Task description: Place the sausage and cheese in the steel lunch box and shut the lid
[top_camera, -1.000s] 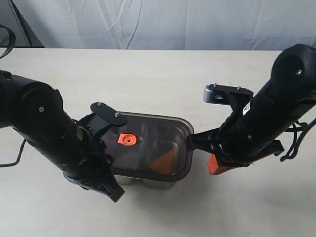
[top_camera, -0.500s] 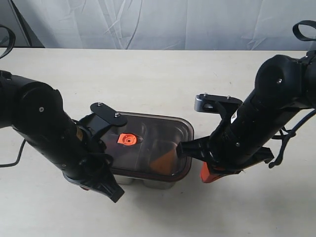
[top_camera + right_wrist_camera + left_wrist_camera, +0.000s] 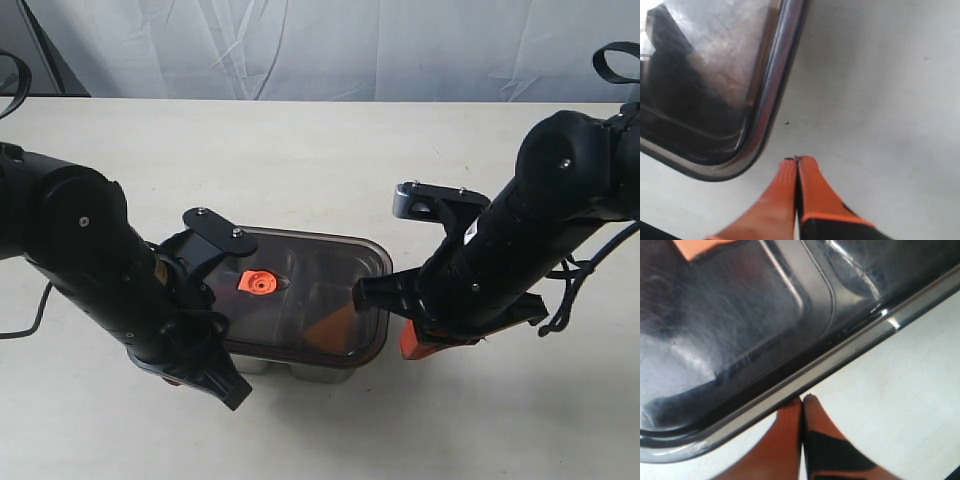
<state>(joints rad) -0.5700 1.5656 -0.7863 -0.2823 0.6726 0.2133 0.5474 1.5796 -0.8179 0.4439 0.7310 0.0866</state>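
Note:
The dark translucent lid point(image 3: 310, 295) with its orange valve tab point(image 3: 257, 283) lies on top of the steel lunch box point(image 3: 320, 374). An orange wedge, the cheese point(image 3: 330, 325), shows dimly through the lid; the sausage is hidden. My left gripper point(image 3: 802, 399) is shut, its tips touching the lid's rim point(image 3: 840, 357) at the box's left end. My right gripper point(image 3: 796, 160) is shut too, close beside the lid's right corner point(image 3: 767, 107) and just off it. In the exterior view the right fingers point(image 3: 415, 342) sit low by the box's right end.
A pale tabletop point(image 3: 300, 160) surrounds the box. A white cloth backdrop point(image 3: 330, 45) hangs behind the table's far edge. Black cables point(image 3: 600, 265) trail at the right arm.
My right arm has swung left and down, bringing its shut gripper close to the box's right end. The left arm and the lid have stayed put.

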